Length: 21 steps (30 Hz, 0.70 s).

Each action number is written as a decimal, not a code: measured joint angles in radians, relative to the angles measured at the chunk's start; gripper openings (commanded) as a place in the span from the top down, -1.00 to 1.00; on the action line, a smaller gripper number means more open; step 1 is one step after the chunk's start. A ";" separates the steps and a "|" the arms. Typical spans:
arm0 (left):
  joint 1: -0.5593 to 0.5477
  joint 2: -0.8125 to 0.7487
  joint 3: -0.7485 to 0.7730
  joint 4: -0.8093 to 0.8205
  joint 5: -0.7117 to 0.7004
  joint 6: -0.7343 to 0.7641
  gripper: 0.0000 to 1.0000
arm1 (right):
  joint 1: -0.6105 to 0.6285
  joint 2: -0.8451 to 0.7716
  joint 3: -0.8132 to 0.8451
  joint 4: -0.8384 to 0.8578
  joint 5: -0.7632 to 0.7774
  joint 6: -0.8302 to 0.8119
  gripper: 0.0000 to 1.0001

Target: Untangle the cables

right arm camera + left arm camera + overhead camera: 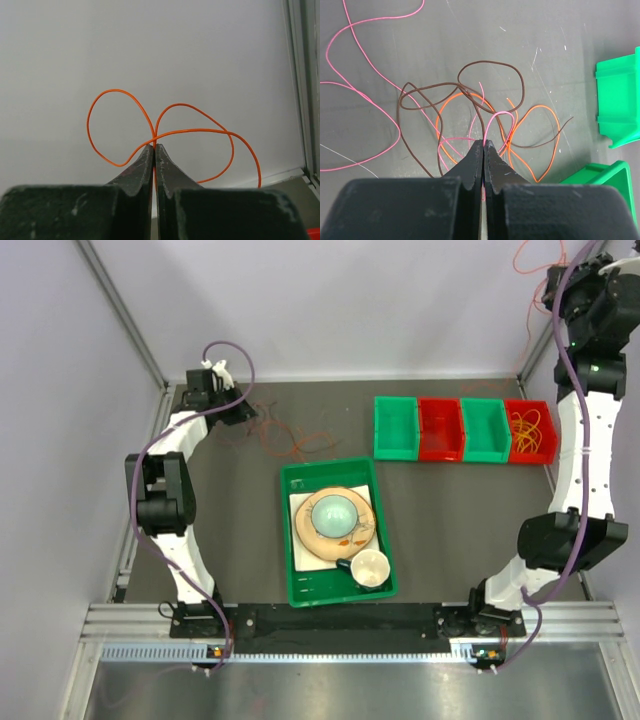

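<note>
A tangle of brown (490, 62), orange (540, 107) and pink (370, 100) cables lies on the dark table at the back left (285, 437). My left gripper (484, 143) is shut on a loop of the pink cable, low over the tangle; in the top view it is at the tangle's left edge (240, 410). My right gripper (154, 145) is shut on a single orange cable (115, 91) and holds it high at the far right (555, 282). The cable's loops hang in the air before the white wall.
Four bins stand in a row at the back: green (396, 427), red (440, 428), green (486, 429), and red (530, 432) holding orange cables. A green tray (290, 540) in the middle holds a plate, bowl and cup. A thin grey wire (345, 157) lies left of the tangle.
</note>
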 measured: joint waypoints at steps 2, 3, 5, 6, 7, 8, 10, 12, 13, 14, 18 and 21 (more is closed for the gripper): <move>-0.002 0.000 0.000 -0.001 0.000 0.000 1.00 | -0.007 0.000 -0.013 0.001 0.001 0.000 1.00; -0.003 0.000 0.000 -0.001 0.000 0.000 1.00 | -0.011 0.000 -0.020 0.003 0.001 0.000 1.00; -0.005 0.000 0.000 -0.002 0.000 0.000 1.00 | -0.016 0.000 -0.040 0.007 0.001 0.000 1.00; -0.006 0.000 0.000 -0.002 0.000 0.000 1.00 | -0.018 0.000 -0.052 0.006 0.001 0.000 1.00; -0.006 0.000 0.000 -0.003 0.000 0.001 1.00 | -0.020 0.000 -0.059 0.007 0.001 0.000 1.00; -0.007 0.000 0.000 -0.004 -0.001 0.001 1.00 | -0.022 0.000 -0.065 0.007 0.001 0.000 1.00; -0.010 0.000 0.000 -0.008 -0.001 0.001 1.00 | -0.027 0.000 -0.084 0.013 0.002 0.000 1.00; -0.011 0.000 0.000 -0.010 -0.001 0.002 1.00 | -0.031 0.000 -0.101 0.024 0.002 -0.001 1.00; -0.011 0.000 0.000 -0.011 -0.001 0.002 1.00 | -0.033 0.000 -0.112 0.028 0.003 -0.001 1.00; -0.011 0.000 0.000 -0.012 -0.001 0.002 1.00 | -0.034 0.000 -0.119 0.029 0.002 -0.002 1.00; -0.013 0.000 0.000 -0.018 -0.001 0.005 1.00 | -0.037 0.000 -0.155 0.035 0.003 -0.004 1.00; -0.015 0.000 0.000 -0.022 -0.002 0.006 1.00 | -0.037 0.000 -0.185 0.049 -0.001 -0.005 1.00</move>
